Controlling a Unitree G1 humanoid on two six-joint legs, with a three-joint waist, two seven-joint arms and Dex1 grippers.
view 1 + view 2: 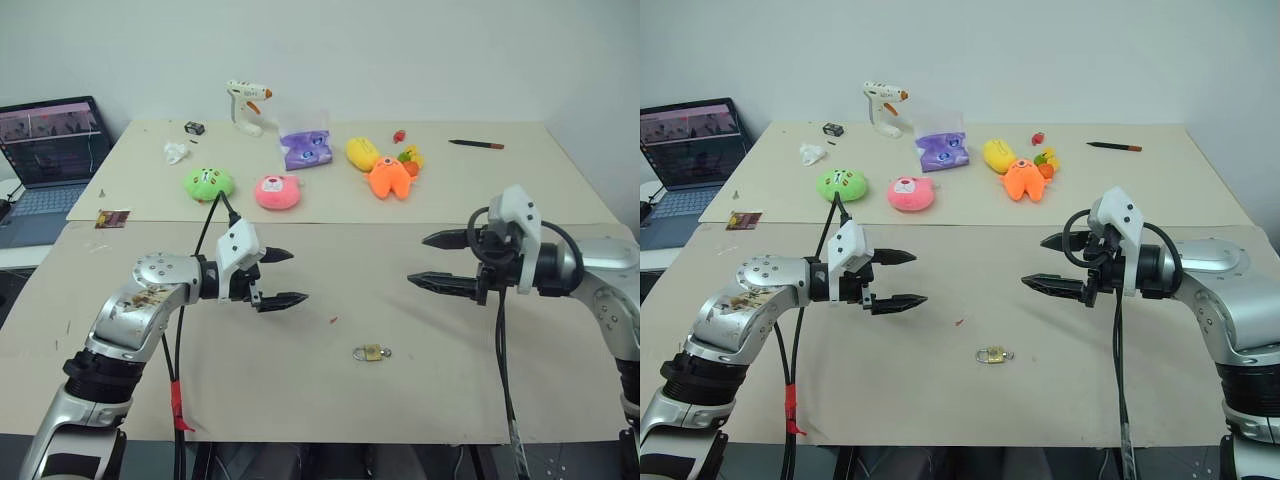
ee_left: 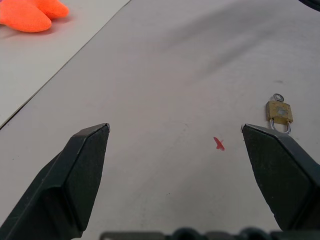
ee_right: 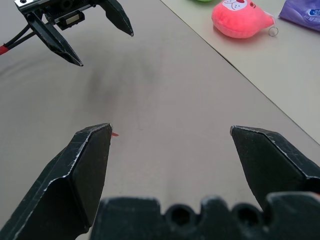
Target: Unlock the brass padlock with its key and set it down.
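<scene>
The brass padlock (image 1: 370, 352) lies flat on the near part of the table (image 1: 450, 400), close to the front edge and roughly midway between the two arms, touched by neither. A small silvery ring sits against one end of it, seemingly the key (image 2: 278, 97) standing in the lock, though that is too small to tell for sure; the thin shackle shows at the other end in the left wrist view. A tiny red mark (image 1: 333, 320) lies on the table just beside it, toward the left arm. The left gripper (image 1: 288, 276) hovers above the table, up and to the left of the padlock, its two black fingers spread wide with nothing between them. The right gripper (image 1: 430, 260) hangs at a similar height on the other side, pointing inward toward the left one, its fingers likewise spread wide and empty. Well beyond, on the far part of the table, lie a green plush toy (image 1: 208, 183), a pink plush toy (image 1: 277, 192), an orange plush toy (image 1: 390, 178), a yellow plush toy (image 1: 361, 153), a purple bag (image 1: 306, 148), a glue gun (image 1: 246, 105) and a pen (image 1: 476, 144). A laptop (image 1: 50, 150) stands open at the far left.
</scene>
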